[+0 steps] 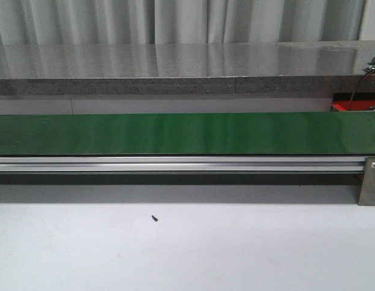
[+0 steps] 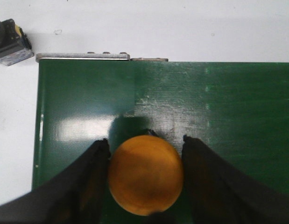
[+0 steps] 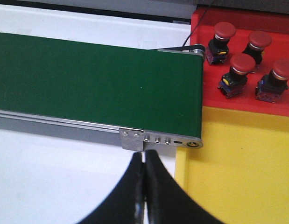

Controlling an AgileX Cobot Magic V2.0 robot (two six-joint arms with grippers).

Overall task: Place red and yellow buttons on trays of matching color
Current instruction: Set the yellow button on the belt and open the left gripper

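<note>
Resting on the green belt, a yellow button is flanked by the spread left gripper. The right gripper is pressed together near the yellow tray.

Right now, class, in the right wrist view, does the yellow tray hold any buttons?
No. The yellow tray shows only bare yellow surface, while four red buttons stand in the red tray.

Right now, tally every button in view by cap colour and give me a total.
Red buttons: 4, all in the red tray.
Yellow buttons: 2, one between the left gripper fingers, one partly visible off the belt.
Total: 6.
</note>
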